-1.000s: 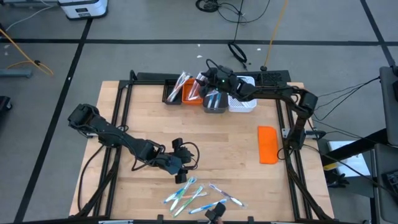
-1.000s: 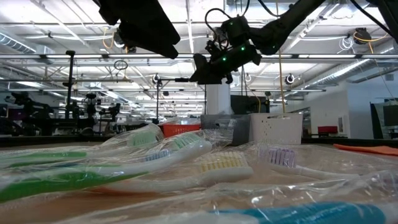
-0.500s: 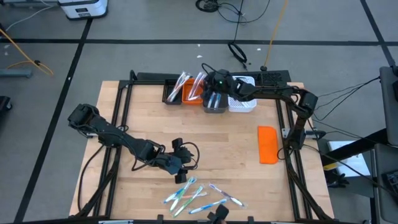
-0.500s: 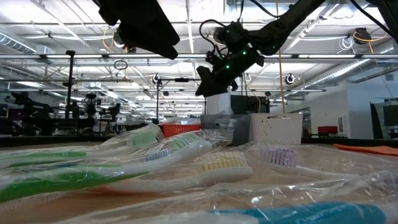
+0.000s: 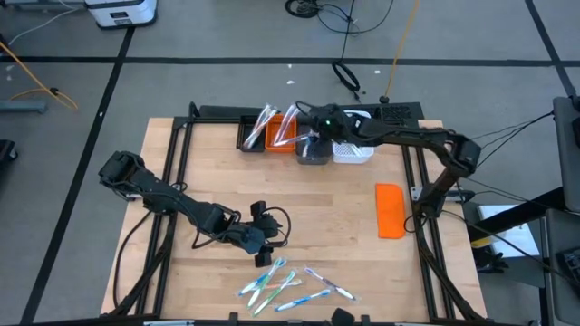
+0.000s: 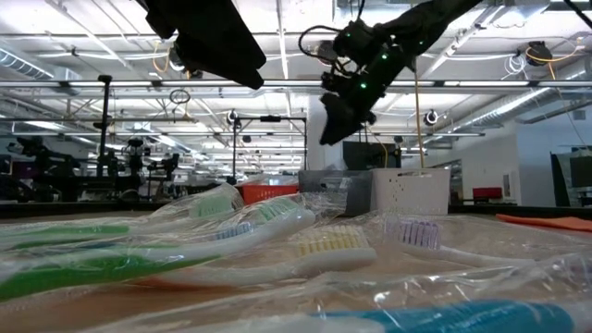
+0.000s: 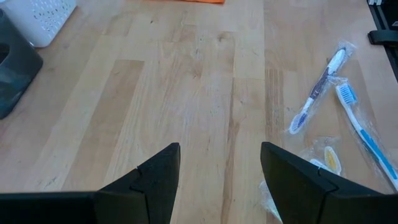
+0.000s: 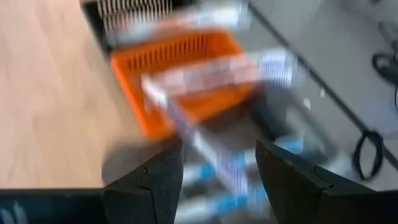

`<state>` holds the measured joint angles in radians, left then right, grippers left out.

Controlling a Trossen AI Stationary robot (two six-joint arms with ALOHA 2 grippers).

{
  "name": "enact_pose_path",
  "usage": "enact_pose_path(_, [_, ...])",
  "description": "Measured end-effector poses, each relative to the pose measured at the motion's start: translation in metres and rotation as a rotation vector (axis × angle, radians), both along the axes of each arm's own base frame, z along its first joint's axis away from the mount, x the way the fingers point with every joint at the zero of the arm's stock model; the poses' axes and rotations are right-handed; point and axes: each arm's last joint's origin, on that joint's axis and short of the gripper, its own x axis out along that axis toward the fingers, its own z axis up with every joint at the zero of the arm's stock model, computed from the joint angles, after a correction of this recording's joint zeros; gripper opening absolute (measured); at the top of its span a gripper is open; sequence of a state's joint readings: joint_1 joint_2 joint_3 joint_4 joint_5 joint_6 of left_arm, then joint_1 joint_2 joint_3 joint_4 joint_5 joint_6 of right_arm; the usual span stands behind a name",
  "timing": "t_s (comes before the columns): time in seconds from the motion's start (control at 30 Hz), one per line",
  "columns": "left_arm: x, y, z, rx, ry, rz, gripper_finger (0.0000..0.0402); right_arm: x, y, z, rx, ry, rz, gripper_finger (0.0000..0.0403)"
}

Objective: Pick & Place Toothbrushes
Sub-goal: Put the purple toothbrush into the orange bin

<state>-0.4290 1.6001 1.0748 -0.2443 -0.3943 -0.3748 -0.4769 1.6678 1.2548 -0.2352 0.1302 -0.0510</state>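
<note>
The right gripper [image 5: 311,127] has swung over the grey bin [image 5: 313,151], fingers spread, empty. The left gripper [image 5: 268,256], spread, hovers beside loose toothbrushes [image 5: 292,286] on the wooden table [image 5: 344,213]; ceiling lights behind.

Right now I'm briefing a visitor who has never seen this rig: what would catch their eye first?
The right gripper hangs over the row of bins at the far edge, fingers open. Near the front edge lies a loose cluster of wrapped toothbrushes, with the left gripper just above them, open and empty. A flat orange block sits at the right.
</note>
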Motion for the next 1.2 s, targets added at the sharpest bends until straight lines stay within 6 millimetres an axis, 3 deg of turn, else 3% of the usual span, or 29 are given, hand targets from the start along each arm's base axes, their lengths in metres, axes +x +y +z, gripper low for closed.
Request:
enact_pose_path(0.33, [0.001,0.0,0.001,-0.002,-0.009,-0.002,0.0225,-0.023,0.006,-0.037,0.044,0.072,-0.026,0.019])
enact_pose_path(0.73, [0.001,0.0,0.001,0.0,-0.008,-0.003,0.0225,-0.031,-0.001,-0.053,-0.041,0.029,-0.088,0.0174])
enact_pose_path(0.93, [0.001,0.0,0.001,0.007,-0.007,-0.009,0.0225,-0.031,-0.003,-0.052,-0.05,-0.032,-0.086,0.0167])
enact_pose_path(1.2, [0.001,0.0,0.001,0.008,-0.007,-0.009,0.0225,-0.021,-0.012,-0.07,-0.067,-0.074,-0.1,0.0152])
